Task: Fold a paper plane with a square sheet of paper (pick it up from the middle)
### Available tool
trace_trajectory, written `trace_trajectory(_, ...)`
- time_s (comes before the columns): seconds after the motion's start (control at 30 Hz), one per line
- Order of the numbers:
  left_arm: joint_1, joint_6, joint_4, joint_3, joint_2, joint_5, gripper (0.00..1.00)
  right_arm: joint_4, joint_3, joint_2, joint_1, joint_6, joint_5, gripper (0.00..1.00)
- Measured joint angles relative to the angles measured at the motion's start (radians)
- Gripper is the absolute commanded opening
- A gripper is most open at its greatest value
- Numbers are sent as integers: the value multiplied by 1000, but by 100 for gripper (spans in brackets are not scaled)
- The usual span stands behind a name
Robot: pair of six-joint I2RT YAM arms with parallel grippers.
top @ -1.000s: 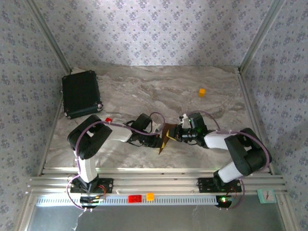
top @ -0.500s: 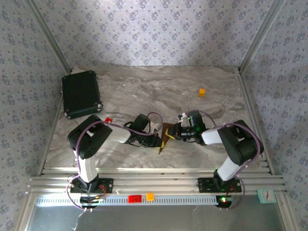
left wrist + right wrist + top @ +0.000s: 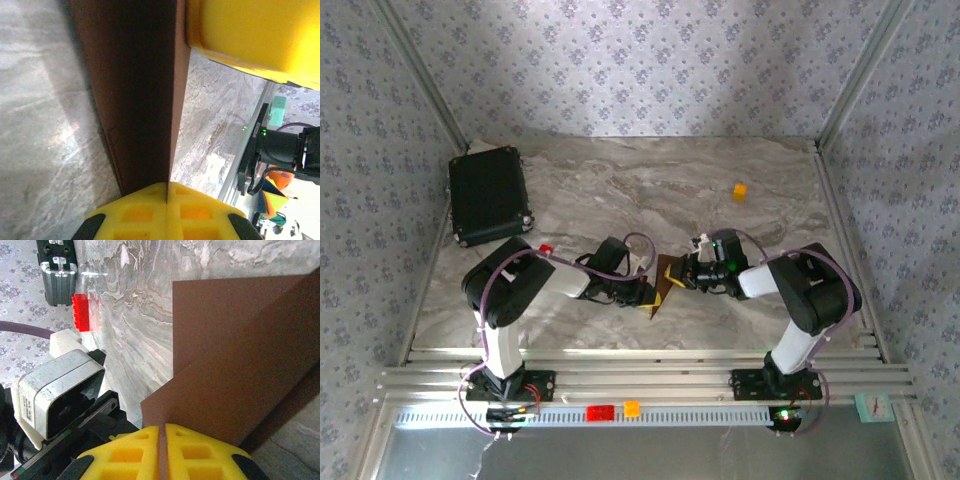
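1. Taking the black case as the marker, at the far left of the table.
2. Passing the small red block, just right of the black case and nearer the arm bases.
3. Reaching the left gripper, well right of the black case and nearer, clamping fully shut on the near edge of the square sheet of paper.
4. Finding that paper pinched between both grippers, well right of the black case, part-folded with one diagonal fold showing in the right wrist view, and apparently raised off the marble rather than lying flat.
5. Judging the paper as thin, very light and limp: bending under its own weight, creasing wherever pressed, likely tearing if pulled from both ends at once.
6. Judging the safest hold as a flat pinch on an edge close to the fold line, where doubled layers are giving some stiffness, and avoiding loose single-layer corners.
7. Arriving at the right gripper, just right of the paper, closing its yellow pads on the folded corner with only the paper's thickness between them.
8. Ending at the small orange block, far right of the black case and well apart from the paper.
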Motion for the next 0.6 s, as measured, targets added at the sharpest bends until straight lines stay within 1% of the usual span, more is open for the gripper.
trace_trajectory(0.37, 6, -18, 6, 0, 6, 13, 0, -35, 37, 27, 7, -5, 5, 14)
trace_trajectory(0.6, 6, -18, 5, 1, 8, 14, 0, -131, 67, 29, 14, -44, 38, 14)
